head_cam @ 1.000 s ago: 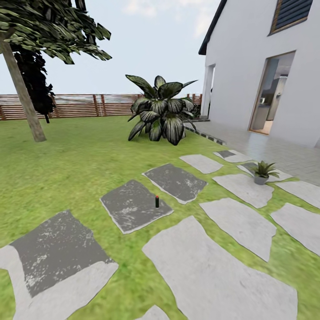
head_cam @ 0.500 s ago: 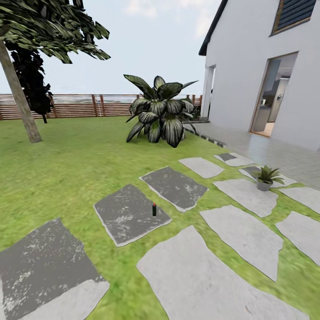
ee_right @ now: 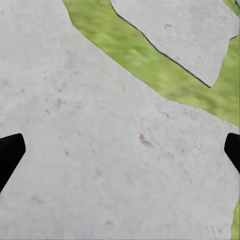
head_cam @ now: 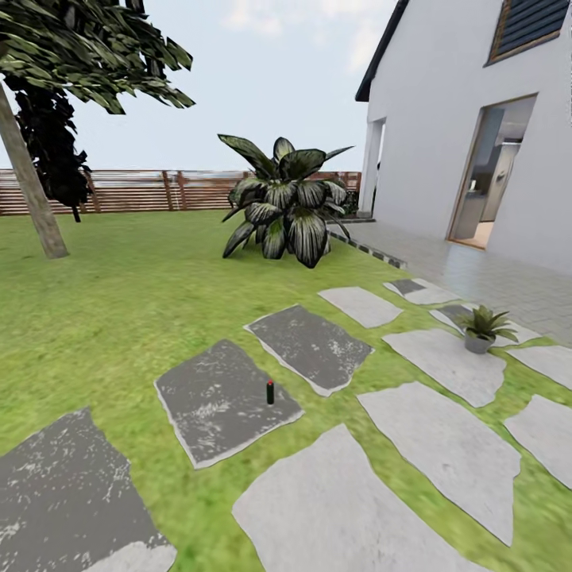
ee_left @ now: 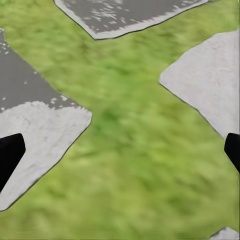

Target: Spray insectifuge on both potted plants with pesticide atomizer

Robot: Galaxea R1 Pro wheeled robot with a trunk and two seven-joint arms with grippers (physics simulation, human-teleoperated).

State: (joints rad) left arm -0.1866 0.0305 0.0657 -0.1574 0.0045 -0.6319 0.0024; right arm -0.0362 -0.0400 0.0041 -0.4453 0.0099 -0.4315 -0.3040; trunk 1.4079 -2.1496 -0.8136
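The pesticide atomizer (head_cam: 270,392), a small dark bottle with a red cap, stands upright on a dark grey stepping stone (head_cam: 214,401) in the middle of the lawn. One potted plant (head_cam: 482,327), a low rosette of green leaves in a grey pot, sits on a pale stone at the right. My left gripper (ee_left: 120,155) is open over grass between stones, its dark fingertips (ee_left: 10,152) at the frame edges. My right gripper (ee_right: 120,152) is open over a pale stone slab (ee_right: 100,150), holding nothing.
A large dark-leaved bush (head_cam: 286,199) stands behind the stones. A tree trunk (head_cam: 32,199) rises at the far left before a brown slatted fence (head_cam: 143,191). A white house (head_cam: 477,119) with an open doorway and paved terrace lies to the right.
The whole view has shifted as the camera moved forward: the atomizer, stones and potted plant sit lower and larger in the picture. Nothing in the garden itself has moved.
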